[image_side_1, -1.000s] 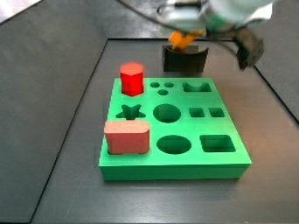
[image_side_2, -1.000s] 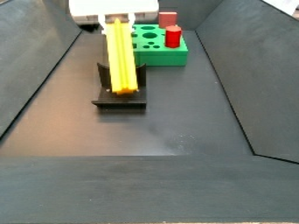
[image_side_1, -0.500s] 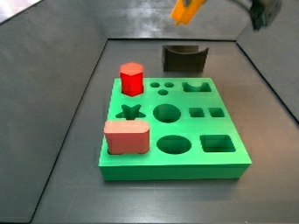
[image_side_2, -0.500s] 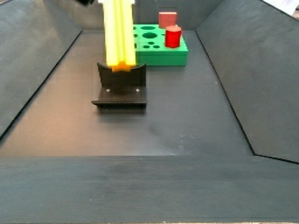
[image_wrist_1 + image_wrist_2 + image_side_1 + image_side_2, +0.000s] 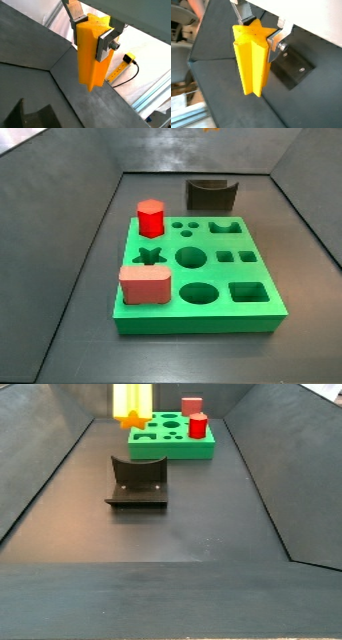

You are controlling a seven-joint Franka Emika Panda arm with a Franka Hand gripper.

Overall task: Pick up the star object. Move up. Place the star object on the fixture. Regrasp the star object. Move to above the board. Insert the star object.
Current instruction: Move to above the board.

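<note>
Star object (image 5: 251, 57) has risen off the fixture (image 5: 138, 484), now top left in a side view; gripper (image 5: 258, 27) jaws clamped on it; move toward the board (image 5: 201, 278) follows.

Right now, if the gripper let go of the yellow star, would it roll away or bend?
The star looks stiff, since it hangs straight from the gripper. Its ridged, pointed sides would probably stop it rolling far. Being long and thin, it would likely tip over if it landed on end.
</note>
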